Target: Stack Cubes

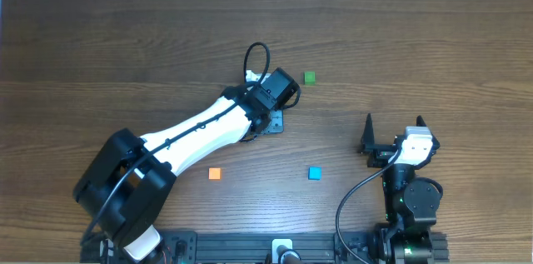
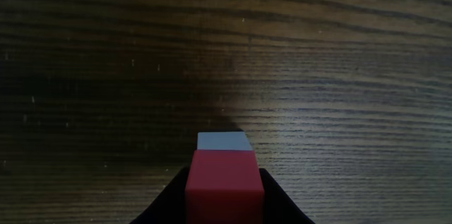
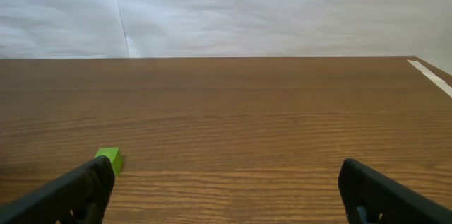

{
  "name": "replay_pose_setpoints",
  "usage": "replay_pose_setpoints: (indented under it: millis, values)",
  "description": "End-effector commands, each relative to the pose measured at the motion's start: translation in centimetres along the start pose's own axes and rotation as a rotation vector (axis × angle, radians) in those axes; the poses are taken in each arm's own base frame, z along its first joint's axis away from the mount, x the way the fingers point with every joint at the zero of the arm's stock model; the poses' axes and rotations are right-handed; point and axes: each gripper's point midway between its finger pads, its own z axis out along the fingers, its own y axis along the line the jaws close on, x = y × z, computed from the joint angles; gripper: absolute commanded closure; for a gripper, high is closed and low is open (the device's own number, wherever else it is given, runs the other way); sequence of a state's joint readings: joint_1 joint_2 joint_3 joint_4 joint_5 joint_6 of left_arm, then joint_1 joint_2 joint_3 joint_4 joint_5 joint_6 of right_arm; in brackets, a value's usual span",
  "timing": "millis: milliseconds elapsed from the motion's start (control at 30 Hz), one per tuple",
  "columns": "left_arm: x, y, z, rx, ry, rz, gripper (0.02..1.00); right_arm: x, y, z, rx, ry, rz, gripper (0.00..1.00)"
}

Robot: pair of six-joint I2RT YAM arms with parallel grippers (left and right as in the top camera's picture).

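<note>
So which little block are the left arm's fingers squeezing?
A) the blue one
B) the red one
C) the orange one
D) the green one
B: the small red cube sits clamped between the left arm's fingers, while the small green cube, orange cube and blue cube lie loose on the wooden table.

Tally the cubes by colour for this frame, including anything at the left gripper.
Green cube: 1
Orange cube: 1
Blue cube: 1
Red cube, held in the left gripper: 1
Total: 4 cubes
</note>
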State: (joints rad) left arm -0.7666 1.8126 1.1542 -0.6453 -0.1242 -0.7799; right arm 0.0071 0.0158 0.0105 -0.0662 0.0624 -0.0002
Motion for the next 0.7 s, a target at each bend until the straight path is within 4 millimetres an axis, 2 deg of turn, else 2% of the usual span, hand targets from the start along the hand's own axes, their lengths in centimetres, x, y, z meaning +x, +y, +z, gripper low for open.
replay_pose_setpoints:
  millis: [33, 333, 400, 467, 567, 700]
  values:
    - [-0.38, -0.44, 0.21, 0.002, -0.006, -0.013, 0.901, 0.16, -0.39, 0.00, 0.020, 0.001, -0.001, 0.009]
    - [-0.19, -0.78, 0.33, 0.008, -0.005, -0.006, 0.853, 0.17, -0.39, 0.01, 0.020, 0.002, -0.001, 0.007]
    - [-0.22, -0.84, 0.32, 0.010, -0.007, -0.005, 0.822, 0.16, -0.39, 0.00, 0.020, 0.001, -0.001, 0.007]
    - [-0.23, -0.86, 0.32, 0.010, -0.007, -0.006, 0.730, 0.16, -0.39, 0.00, 0.020, 0.001, -0.001, 0.007]
    - [-0.23, -0.86, 0.32, 0.010, -0.007, -0.005, 0.652, 0.16, -0.39, 0.00, 0.020, 0.001, -0.001, 0.009]
    - [-0.23, -0.85, 0.32, 0.010, -0.007, -0.005, 0.621, 0.16, -0.39, 0.00, 0.020, 0.001, -0.001, 0.007]
